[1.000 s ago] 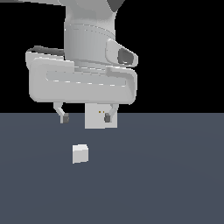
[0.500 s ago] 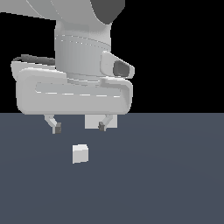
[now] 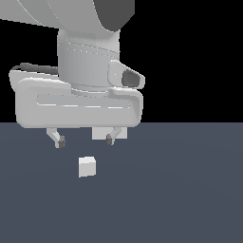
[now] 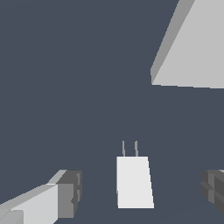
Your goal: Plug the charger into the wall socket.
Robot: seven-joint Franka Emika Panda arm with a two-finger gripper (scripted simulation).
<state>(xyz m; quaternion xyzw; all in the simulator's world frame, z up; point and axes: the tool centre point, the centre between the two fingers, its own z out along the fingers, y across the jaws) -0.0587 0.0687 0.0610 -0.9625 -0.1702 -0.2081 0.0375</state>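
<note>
So far nothing of the plugging is done: the small plain white cube-like charger point(image 3: 87, 166) lies free on the dark grey-blue surface point(image 3: 190, 190), near the camera and towards the exterior view's left, untouched by anything. The white Panda gripper point(image 3: 84, 140) hangs just above it with its jaws spread wide apart and empty, one dark-tipped finger on either side of the block as the wrist view shows, neither pad in contact. In that wrist view the charger point(image 4: 133, 181) sits between the fingers with two thin pale prongs point(image 4: 130, 148) pointing away towards the flat upright white square wall socket point(image 4: 192, 48), which stands well apart from it, farther back. What is left, by my reading, is all of it: descend, close on the block, lift, line the prongs up and push them home.

Much of the socket is hidden. In the exterior view only a pale sliver of the socket point(image 3: 100, 133) peeps out under the gripper body, behind the fingers; its two holes cannot be seen in either view, and the wrist view cuts the panel off at the frame edge. Fine alignment of prongs to holes cannot be judged.
</note>
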